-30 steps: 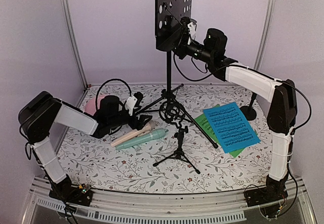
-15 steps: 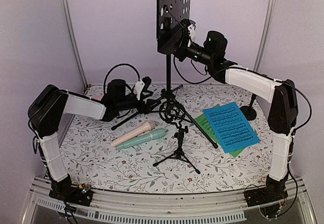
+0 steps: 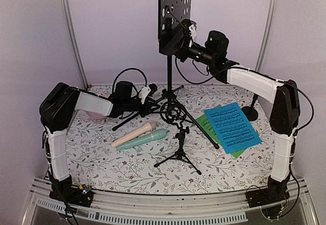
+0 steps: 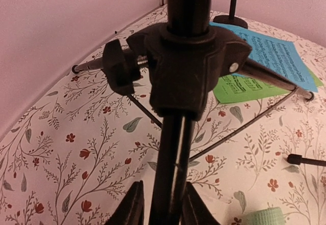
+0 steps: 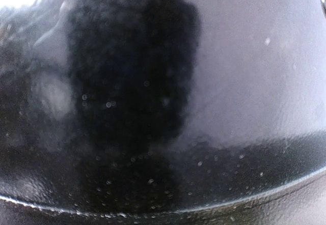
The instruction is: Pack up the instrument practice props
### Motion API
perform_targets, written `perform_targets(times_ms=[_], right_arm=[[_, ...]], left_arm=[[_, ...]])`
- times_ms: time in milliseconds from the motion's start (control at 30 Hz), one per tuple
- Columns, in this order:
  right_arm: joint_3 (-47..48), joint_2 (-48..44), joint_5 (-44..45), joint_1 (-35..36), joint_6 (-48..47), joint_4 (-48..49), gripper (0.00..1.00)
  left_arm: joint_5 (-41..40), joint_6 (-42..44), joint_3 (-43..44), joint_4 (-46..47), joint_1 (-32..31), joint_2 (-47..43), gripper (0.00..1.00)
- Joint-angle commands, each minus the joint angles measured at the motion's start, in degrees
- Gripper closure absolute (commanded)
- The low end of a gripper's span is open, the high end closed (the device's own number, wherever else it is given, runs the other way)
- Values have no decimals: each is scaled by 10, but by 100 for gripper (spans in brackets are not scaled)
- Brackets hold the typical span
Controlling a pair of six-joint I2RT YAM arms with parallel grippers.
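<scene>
The black perforated music rack stands on its pole and tripod legs at the back centre. My right gripper is shut on the rack's lower edge; the right wrist view shows only blurred black metal. My left gripper is closed round the stand's left leg, one finger on each side below the hub. A beige microphone and a mint microphone lie side by side. A small black tripod stands in front of them. The blue sheet lies over the green sheet.
A black round-based stand sits at the back right by the wall. A black ring holder sits on top of the small tripod. Something pink lies behind my left arm. Walls close off the left, back and right.
My left arm has swung back and right, away from the microphones, to the stand's left leg, and its jaws have closed in on it. The right arm has not moved.
</scene>
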Motion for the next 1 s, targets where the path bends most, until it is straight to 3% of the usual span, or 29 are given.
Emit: perform_targets(times_ms=[0, 33, 100, 233, 367, 567, 967], right_arm=[[-44, 55, -8, 2, -21, -172, 100], [-44, 54, -9, 2, -21, -173, 100], [-45, 53, -9, 2, -21, -174, 100], [-42, 51, -13, 3, -15, -179, 100], [-35, 47, -8, 3, -13, -191, 100], [-3, 37, -9, 4, -4, -210, 100], [14, 31, -15, 25, -15, -245, 100]], left_arm=[[22, -3, 4, -8, -2, -7, 75], [17, -4, 12, -12, -4, -4, 80], [-3, -5, 25, -18, -8, 3, 100], [15, -41, 15, 19, -10, -22, 100], [35, -89, -33, 82, -10, -106, 100], [35, -123, -41, 102, -11, -182, 100], [33, -152, -38, 177, -17, -242, 100]])
